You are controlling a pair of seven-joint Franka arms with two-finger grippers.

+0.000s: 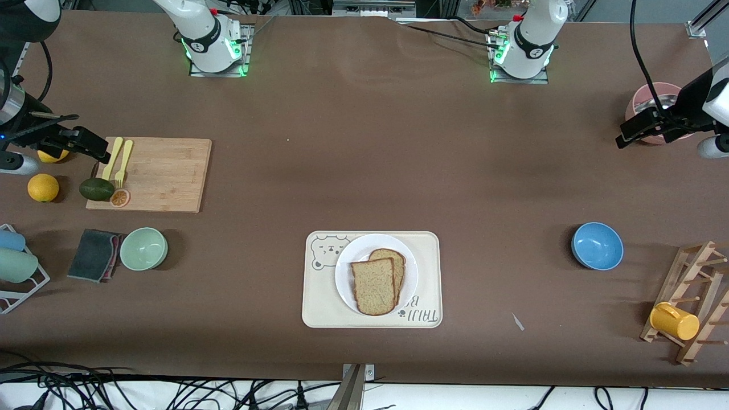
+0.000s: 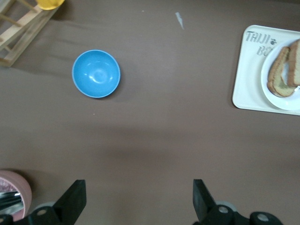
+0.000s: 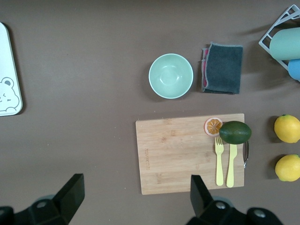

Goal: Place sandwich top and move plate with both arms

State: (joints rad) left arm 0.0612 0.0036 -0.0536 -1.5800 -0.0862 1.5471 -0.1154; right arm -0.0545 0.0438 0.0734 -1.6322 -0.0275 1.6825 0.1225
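The sandwich top (image 1: 373, 286) lies flat on the plate (image 1: 348, 285), overlapping a second slice of bread (image 1: 394, 263) that shows from under its edge farther from the front camera. The plate rests on the cream tray (image 1: 428, 279) with the bear drawing, near the middle of my desk (image 1: 364, 159) and toward the front camera.

My left gripper (image 2: 139, 199) hangs over the left arm's end of the desk, above bare brown surface, its jaws wide apart and gripping nothing. From there I see the blue bowl (image 2: 96, 73) and, past it, the corner of the tray with the plate. A pink bowl (image 1: 655, 108) sits just under my left wrist.

My right gripper (image 3: 136, 197) hangs over the right arm's end of the desk, above the edge of the wooden cutting board (image 3: 180, 154), jaws likewise spread and empty. On that board lie a yellow fork and knife (image 3: 225, 161), an avocado (image 3: 235, 132) and an orange slice (image 3: 213, 126). The green bowl (image 3: 171, 76) and a dark cloth (image 3: 222, 68) sit beside the board, nearer the front camera. Both arms wait well apart from the plate.
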